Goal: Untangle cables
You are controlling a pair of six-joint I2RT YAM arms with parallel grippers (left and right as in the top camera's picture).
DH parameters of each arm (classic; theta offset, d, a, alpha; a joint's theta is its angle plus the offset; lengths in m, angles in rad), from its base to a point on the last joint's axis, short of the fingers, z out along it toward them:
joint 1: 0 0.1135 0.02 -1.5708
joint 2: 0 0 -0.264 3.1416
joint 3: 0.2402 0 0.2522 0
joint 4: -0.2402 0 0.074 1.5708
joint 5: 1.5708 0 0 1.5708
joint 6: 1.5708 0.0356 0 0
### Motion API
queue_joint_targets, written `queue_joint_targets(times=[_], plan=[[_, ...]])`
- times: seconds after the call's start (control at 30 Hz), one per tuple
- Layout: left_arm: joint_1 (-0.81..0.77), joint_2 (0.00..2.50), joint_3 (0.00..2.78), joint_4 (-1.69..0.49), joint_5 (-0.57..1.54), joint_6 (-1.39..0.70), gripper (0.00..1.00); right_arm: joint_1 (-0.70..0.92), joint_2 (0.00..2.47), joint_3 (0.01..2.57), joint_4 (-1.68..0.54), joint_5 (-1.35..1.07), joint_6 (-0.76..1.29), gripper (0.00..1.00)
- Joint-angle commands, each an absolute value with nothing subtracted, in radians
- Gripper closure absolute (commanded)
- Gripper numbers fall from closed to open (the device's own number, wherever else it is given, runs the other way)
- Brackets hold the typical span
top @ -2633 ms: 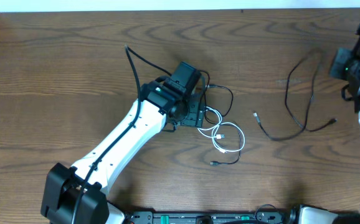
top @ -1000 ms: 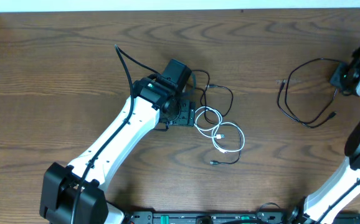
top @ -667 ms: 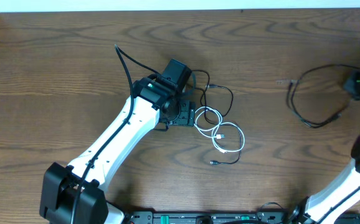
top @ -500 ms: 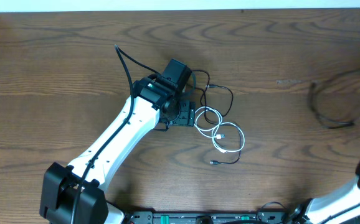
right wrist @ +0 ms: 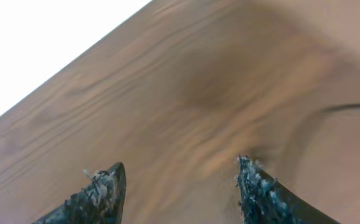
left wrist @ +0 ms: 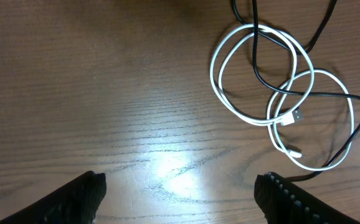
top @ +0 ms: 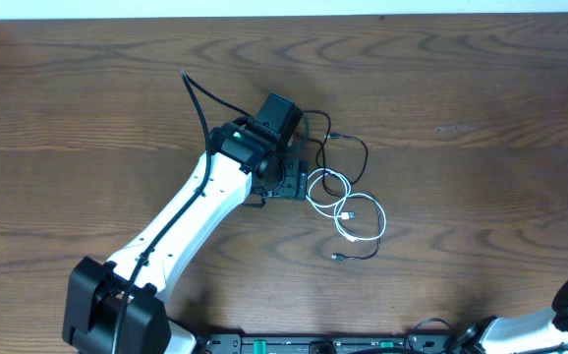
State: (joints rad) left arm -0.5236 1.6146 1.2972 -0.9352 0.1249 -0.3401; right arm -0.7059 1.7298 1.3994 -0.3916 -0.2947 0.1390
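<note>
Left wrist: white cable (left wrist: 213, 62) double-looped, black cable (left wrist: 320, 94) threaded through — left gripper (left wrist: 180, 179), right gripper (right wrist: 180, 163) both jaws spread.

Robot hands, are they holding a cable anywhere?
No, nothing is held. The left gripper is open near the white cable, and the right gripper is open and empty, near a black cable.

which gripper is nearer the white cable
Left. The left gripper hovers open just beside the white cable loops; the right gripper is far off at the right side of the table, well away from it.
</note>
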Motion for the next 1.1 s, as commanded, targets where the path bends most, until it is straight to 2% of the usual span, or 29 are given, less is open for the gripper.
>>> queue_joint_targets(times=[0.0, 0.33, 0.53, 0.73, 0.93, 1.07], plan=[[-0.522, 1.621, 1.293, -0.938, 0.11, -0.359, 0.19, -0.637, 1.74, 1.402, -0.448, -0.509, 0.141, 0.43], [-0.474, 1.552, 1.293, -0.988, 0.073, -0.361, 0.19, -0.426, 1.74, 1.402, -0.731, -0.503, 0.088, 0.34], [-0.41, 1.444, 1.293, -1.015, 0.07, -0.361, 0.18, -0.337, 1.74, 1.402, -0.858, -0.504, 0.059, 0.32], [-0.373, 1.391, 1.293, -1.062, 0.067, -0.371, 0.15, -0.23, 1.74, 1.402, -1.071, -0.504, -0.066, 0.29], [-0.348, 1.422, 1.273, -1.031, 0.066, -0.477, 0.15, -0.012, 1.74, 1.396, -1.246, -0.482, -0.241, 0.28], [-0.347, 1.443, 1.273, -1.036, 0.066, -0.481, 0.15, 0.113, 1.74, 1.368, -1.224, -0.376, -0.241, 0.27]])
